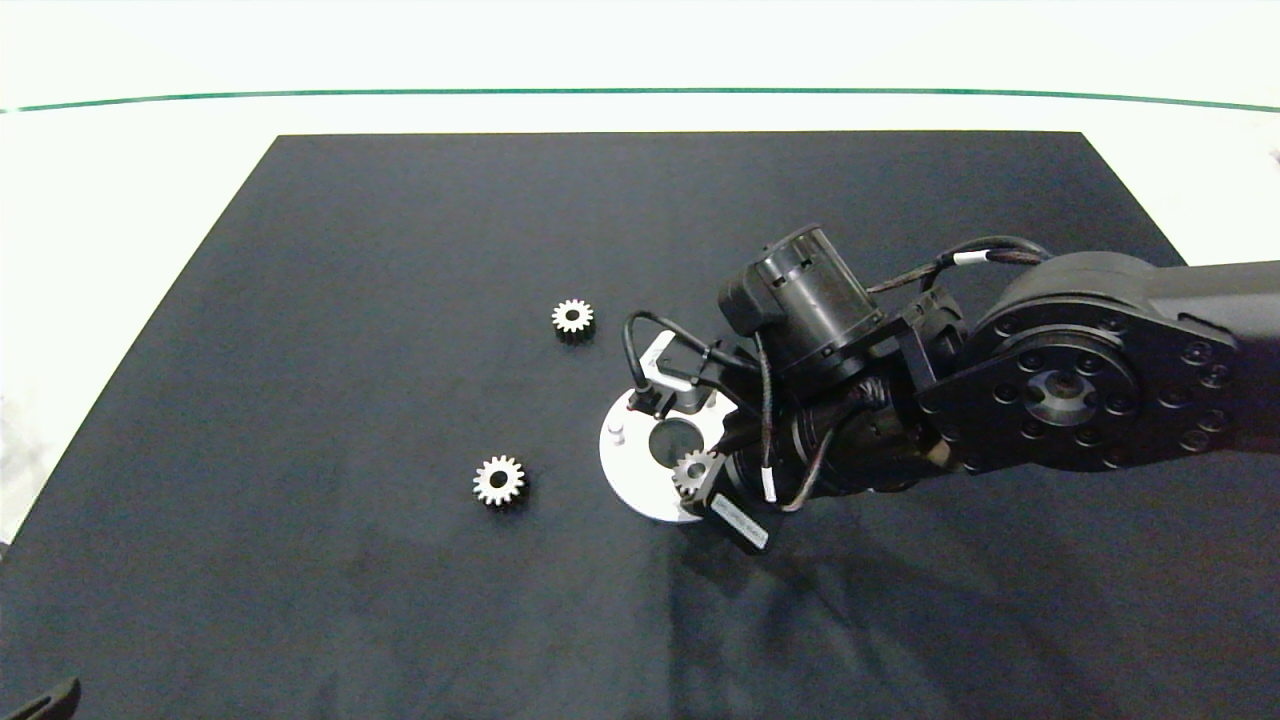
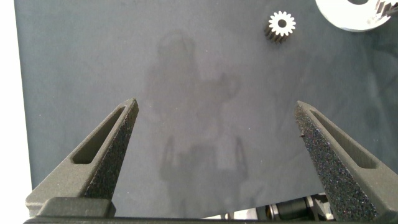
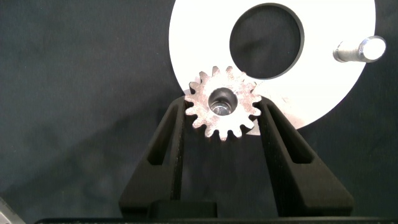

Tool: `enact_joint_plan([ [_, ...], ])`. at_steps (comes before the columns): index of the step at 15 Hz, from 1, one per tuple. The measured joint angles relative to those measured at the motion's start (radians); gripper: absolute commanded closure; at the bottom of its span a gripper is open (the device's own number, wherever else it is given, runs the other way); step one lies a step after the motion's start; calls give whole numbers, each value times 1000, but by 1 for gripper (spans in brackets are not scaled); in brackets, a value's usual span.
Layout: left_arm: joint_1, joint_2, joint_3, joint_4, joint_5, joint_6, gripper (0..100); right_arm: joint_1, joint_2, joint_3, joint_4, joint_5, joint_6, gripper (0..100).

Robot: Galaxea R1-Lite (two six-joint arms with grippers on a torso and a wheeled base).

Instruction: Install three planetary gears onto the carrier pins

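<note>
A flat white disc lies mid-mat, with one carrier pin standing near its left rim; another pin shows in the right wrist view. My right gripper is shut on one planetary gear, held level over the disc's near-right rim beside the centre hole. Something shiny shows inside the gear's bore; I cannot tell whether it is a pin. Two more planetary gears lie loose on the mat, one behind the disc and one to its left. My left gripper stands open and holds nothing.
The black mat covers the table, with white surface around it. The right arm's wrist hides the disc's back-right part. Only a tip of the left gripper shows, at the front left corner. The left wrist view catches a gear and the disc's rim.
</note>
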Motion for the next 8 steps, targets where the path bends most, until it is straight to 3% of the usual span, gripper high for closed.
enact_joint_plan([
  [8, 1, 0, 6, 0, 1, 0, 0, 1, -31, 14, 49, -6, -4, 78],
])
